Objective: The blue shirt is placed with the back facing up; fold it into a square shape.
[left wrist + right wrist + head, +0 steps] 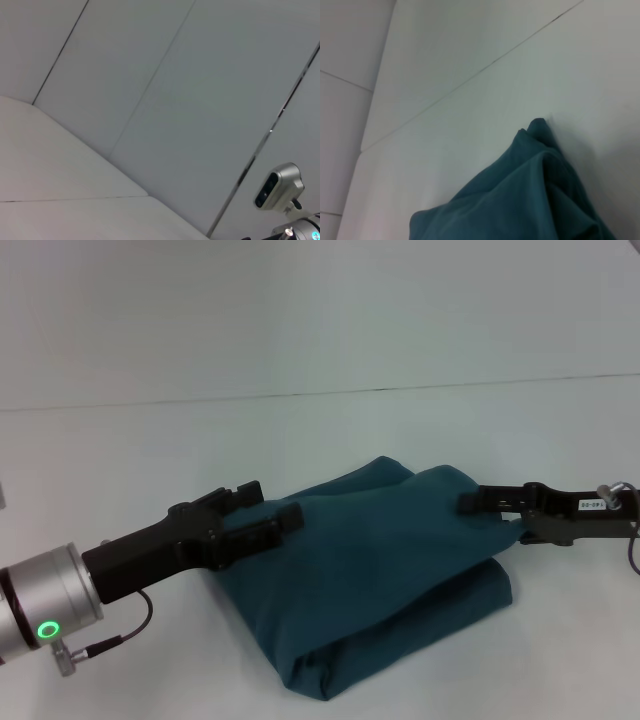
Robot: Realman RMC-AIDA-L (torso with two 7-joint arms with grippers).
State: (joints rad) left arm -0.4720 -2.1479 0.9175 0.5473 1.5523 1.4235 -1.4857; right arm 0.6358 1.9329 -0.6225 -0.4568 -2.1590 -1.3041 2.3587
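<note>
The blue shirt lies folded in a thick bundle in the middle of the white table, plain side up. Its top layer is raised between the two grippers. My left gripper is at the shirt's left edge and is open. My right gripper is at the shirt's right edge and is open too. The right wrist view shows a bunched part of the shirt over the table. The left wrist view shows no shirt.
The white table stretches all around the shirt to a light wall behind. The left wrist view shows wall panels and the other arm's wrist camera.
</note>
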